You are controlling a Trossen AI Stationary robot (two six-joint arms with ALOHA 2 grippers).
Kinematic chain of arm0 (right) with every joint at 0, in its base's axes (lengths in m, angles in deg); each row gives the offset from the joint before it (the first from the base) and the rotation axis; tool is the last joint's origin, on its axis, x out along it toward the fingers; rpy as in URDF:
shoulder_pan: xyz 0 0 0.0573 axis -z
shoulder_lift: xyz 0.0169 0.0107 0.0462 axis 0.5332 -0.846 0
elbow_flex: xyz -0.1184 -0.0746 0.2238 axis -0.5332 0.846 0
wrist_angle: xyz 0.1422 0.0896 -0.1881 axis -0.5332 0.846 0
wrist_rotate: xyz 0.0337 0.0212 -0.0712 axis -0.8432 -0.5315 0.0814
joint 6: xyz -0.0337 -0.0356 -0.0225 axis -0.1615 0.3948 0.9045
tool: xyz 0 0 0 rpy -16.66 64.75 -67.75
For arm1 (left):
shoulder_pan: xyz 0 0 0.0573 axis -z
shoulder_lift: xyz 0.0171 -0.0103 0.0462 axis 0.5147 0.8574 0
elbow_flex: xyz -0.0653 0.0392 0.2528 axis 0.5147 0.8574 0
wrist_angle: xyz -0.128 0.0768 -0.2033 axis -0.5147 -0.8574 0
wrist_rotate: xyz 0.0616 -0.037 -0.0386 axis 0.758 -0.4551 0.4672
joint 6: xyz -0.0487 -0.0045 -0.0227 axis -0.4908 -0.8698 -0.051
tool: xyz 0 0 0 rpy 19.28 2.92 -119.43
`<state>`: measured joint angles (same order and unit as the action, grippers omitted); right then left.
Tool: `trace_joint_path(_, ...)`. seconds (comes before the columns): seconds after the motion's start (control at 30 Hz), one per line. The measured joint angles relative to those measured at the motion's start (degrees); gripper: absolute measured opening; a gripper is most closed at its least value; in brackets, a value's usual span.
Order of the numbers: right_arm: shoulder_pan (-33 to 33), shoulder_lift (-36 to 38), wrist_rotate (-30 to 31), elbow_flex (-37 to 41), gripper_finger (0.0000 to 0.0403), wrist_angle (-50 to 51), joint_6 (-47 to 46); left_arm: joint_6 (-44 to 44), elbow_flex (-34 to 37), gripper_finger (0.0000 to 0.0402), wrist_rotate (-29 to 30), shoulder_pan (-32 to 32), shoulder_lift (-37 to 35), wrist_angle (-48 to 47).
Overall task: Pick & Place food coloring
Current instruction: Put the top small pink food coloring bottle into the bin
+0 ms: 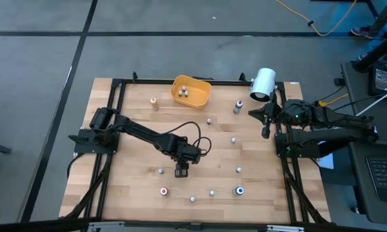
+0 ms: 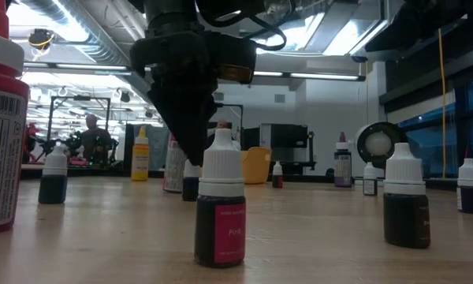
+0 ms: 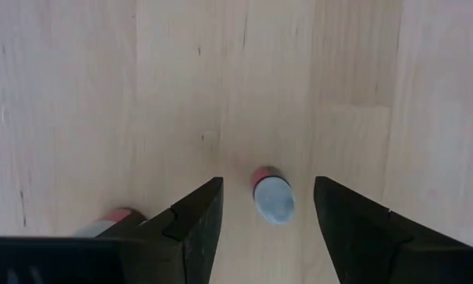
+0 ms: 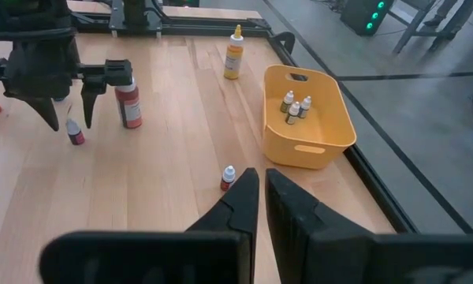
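Orange bowl (image 1: 191, 91) holds three bottles (image 4: 295, 105); many wait scattered. Left gripper (image 1: 182, 171) hovers, jaws spread, over one bottle (image 3: 271, 196). Right gripper (image 1: 266, 132) rests, jaws pressed together.

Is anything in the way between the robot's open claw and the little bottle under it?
Nothing visible. The left gripper hangs open straight above the small white-capped bottle, which stands between its fingers with another bottle close by.

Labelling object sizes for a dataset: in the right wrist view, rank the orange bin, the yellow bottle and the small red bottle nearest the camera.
1. orange bin
2. yellow bottle, though it stands farthest away
3. small red bottle, smallest despite being nearest
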<state>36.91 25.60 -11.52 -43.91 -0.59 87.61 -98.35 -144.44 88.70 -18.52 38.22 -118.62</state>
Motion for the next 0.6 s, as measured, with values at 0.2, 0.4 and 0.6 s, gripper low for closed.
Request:
trace_joint_path(0.2,0.0,0.0,0.0,0.0,0.003,0.0,0.2,-0.1,0.1,0.0194,0.3,0.4,0.6,-1.3)
trace_joint_path(0.4,0.0,0.0,0.1,0.0,0.003,0.0,0.3,0.0,0.1,0.0194,0.5,0.4,0.7,-1.3)
trace_joint_path(0.6,0.0,0.0,0.1,0.0,0.003,0.1,0.3,0.2,0.0,0.0194,1.5,0.3,1.4,-0.8)
